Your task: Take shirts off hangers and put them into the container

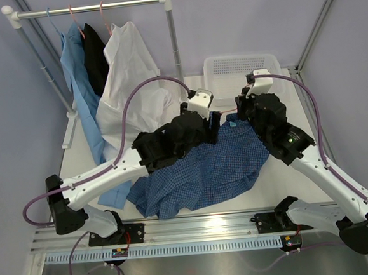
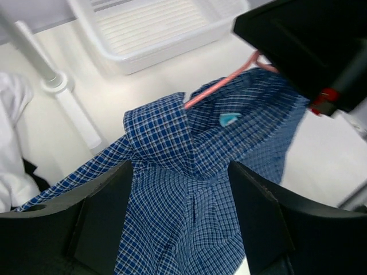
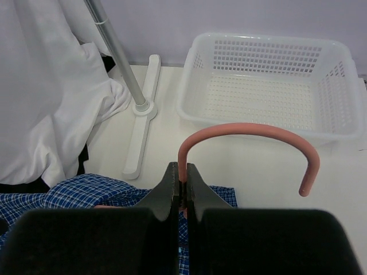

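Right wrist view: right end effector [image 3: 182, 183] pinched shut on the pink hanger [image 3: 246, 130], just below the hook. Straight ahead, across bare tabletop [image 3: 252, 166], the white container [image 3: 264, 38]. Left wrist view: left end effector [image 2: 180, 166] spread apart, gripping nothing, straddling the blue checked shirt [image 2: 172, 229] hanging from the pink hanger. Collar just ahead of the fingers, with hanger wire poking out of it.

A: How many shirts [image 1: 205, 167]?
B: Four: one checked under the left gripper [image 2: 180, 200], three hanging to its left.
A: And hangers [image 3: 246, 129]?
B: Four as well. One basket [image 1: 242, 66], one rack [image 1: 91, 8], two arms [image 1: 110, 172].
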